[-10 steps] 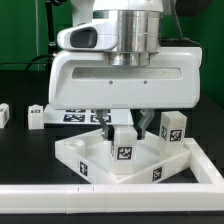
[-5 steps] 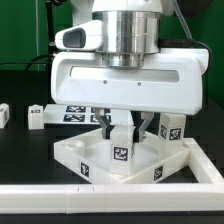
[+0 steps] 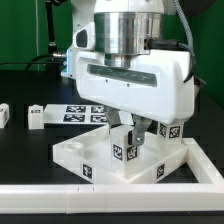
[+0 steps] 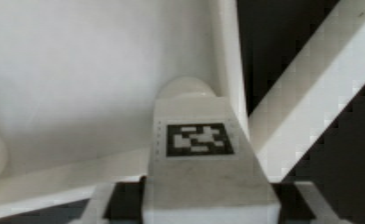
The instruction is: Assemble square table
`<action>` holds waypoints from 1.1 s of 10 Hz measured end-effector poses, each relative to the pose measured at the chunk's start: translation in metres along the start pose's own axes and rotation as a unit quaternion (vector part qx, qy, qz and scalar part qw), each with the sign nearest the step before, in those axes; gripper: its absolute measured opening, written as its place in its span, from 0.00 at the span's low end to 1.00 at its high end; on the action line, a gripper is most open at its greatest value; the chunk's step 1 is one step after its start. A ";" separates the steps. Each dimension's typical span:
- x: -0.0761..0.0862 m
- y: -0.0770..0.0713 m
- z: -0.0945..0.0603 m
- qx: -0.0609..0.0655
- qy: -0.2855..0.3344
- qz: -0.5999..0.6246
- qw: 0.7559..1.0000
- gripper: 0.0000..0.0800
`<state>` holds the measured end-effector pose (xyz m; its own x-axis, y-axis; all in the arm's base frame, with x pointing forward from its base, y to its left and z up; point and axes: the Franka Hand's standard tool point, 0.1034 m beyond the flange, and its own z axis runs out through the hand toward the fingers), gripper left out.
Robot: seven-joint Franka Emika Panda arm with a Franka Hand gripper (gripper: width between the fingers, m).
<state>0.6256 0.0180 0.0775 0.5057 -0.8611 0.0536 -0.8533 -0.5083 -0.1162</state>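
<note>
Inside the raised rim of the square table slab [image 3: 75, 150], the fingers [image 3: 113, 130] clamp a tagged leg [image 3: 124, 150] upright, apparently seating it; next it likely needs turning into its socket

- You see the white square slab [image 3: 75, 158] lying flat, rim upward, with tags on its sides.
- A tagged leg [image 3: 124, 150] stands upright within its rim.

The leg [image 3: 124, 152] is mostly in view (below the arm [image 3: 130, 75]).
</note>
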 end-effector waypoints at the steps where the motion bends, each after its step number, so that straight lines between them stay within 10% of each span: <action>1: 0.000 0.000 0.000 0.000 0.000 0.000 1.000 0.36; 2: 0.000 0.000 0.000 0.000 0.000 -0.004 1.000 0.36; 4: -0.005 -0.001 0.002 -0.001 -0.002 -0.054 0.999 0.72; 11: 0.000 -0.004 -0.002 0.004 0.010 -0.375 0.927 0.81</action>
<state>0.6289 0.0200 0.0802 0.9538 -0.2657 0.1406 -0.2616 -0.9640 -0.0470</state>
